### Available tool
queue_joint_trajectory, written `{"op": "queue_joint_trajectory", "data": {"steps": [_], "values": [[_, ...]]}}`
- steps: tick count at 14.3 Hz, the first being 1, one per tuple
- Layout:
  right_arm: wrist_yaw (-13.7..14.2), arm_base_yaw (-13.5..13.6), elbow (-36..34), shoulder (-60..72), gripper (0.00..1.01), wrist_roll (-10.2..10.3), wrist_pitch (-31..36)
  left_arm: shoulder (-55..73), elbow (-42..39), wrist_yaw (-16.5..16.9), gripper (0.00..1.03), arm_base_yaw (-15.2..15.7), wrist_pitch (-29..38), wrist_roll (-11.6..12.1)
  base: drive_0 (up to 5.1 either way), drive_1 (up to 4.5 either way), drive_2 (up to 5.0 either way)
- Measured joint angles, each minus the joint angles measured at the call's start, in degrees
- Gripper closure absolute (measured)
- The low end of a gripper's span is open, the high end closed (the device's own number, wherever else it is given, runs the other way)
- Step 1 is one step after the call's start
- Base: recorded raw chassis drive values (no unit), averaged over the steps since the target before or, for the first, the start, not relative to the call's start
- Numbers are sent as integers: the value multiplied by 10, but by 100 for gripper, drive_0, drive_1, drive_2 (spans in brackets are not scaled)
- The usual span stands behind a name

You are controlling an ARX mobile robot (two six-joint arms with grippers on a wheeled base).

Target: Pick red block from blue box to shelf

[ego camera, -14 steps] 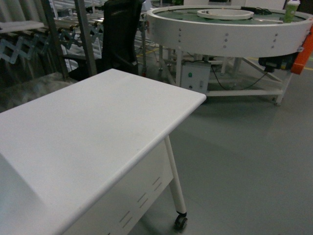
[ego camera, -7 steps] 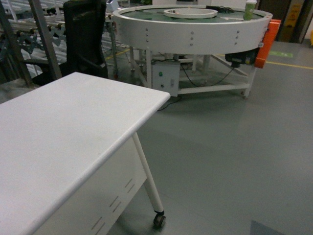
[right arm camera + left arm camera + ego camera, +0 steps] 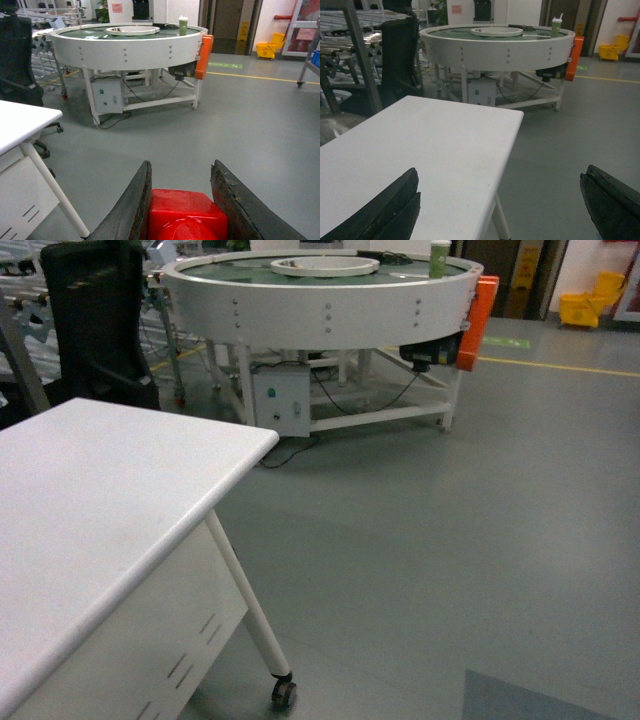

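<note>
Right now I have the red block clamped between the jaws of the right gripper, carried above the grey floor beside the white worktop. My left gripper hangs over that worktop with its jaws wide apart and nothing between them. Beyond the worktop's far corner stands a round white conveyor table with a green cup on it, and a black chair sits behind the worktop.
</note>
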Motion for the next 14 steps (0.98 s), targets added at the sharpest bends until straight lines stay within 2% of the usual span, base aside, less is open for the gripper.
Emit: {"op": "queue_joint_trajectory", "data": {"steps": [14], "values": [[0,0,0,0,72,0,0,0,0,0,5,0,0,0,-157,-157,-157]]}}
